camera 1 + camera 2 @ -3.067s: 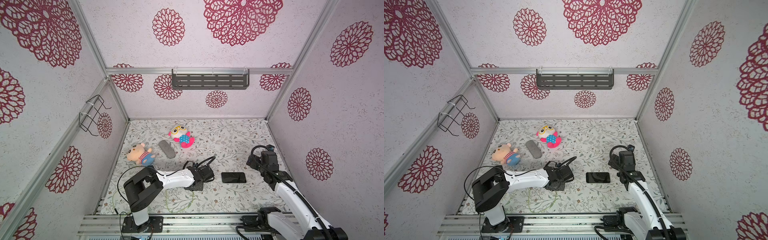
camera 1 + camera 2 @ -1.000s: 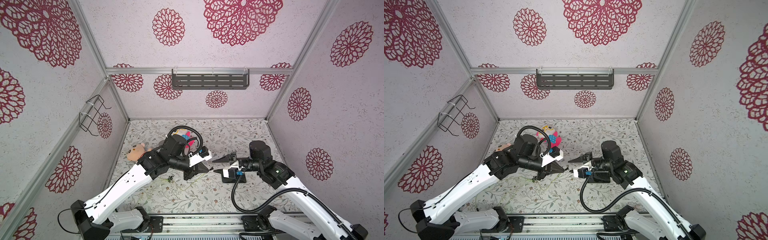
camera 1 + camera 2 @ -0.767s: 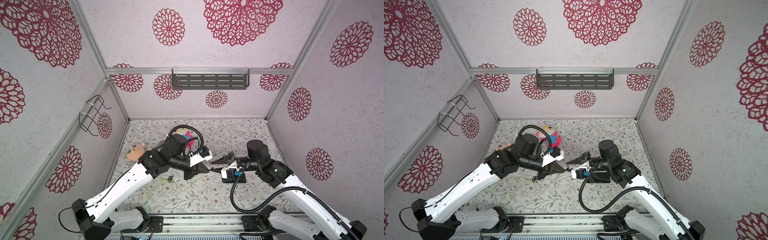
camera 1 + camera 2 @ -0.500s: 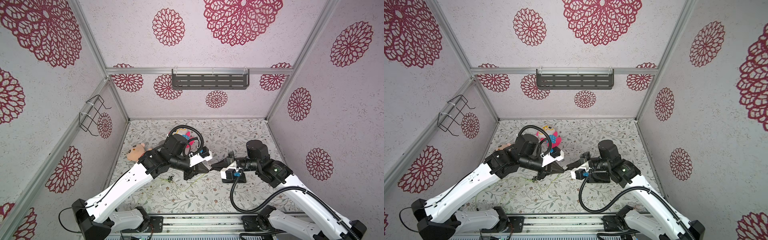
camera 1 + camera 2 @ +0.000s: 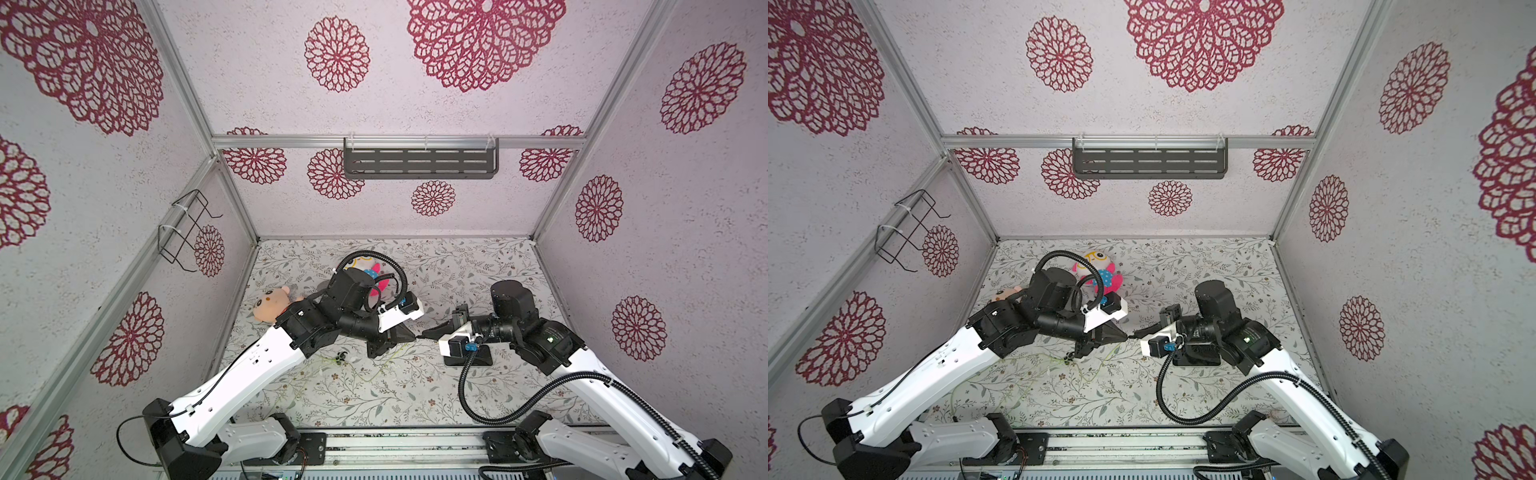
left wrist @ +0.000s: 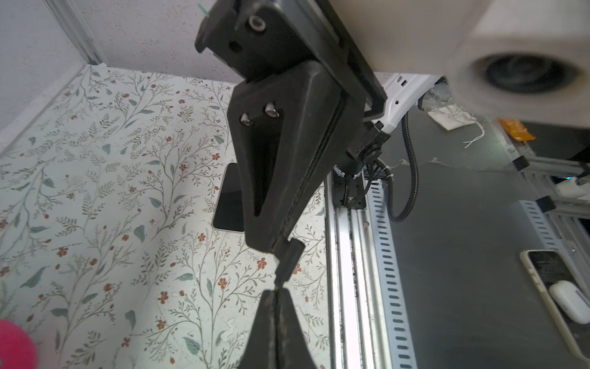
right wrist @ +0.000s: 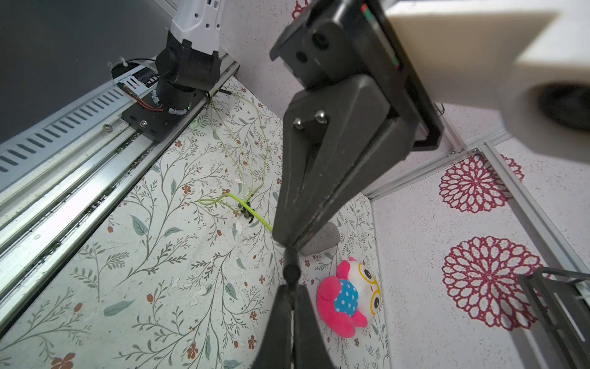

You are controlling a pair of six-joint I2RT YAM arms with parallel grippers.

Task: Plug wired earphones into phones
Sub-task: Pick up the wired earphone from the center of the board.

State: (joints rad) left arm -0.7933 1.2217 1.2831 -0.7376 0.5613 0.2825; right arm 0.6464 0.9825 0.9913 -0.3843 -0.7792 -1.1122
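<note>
Right claw [image 6: 271, 246] pinches tiny dark plug [image 6: 289, 255] of thin yellow-green wired earphones [image 7: 238, 199], prob. taking it from left claw [image 7: 287, 244]. Left claw's grip: can't tell.

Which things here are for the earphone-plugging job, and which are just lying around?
Job: wired earphones, black phone.
Lying about: pink owl plush, doll plush, grey pouch.
</note>
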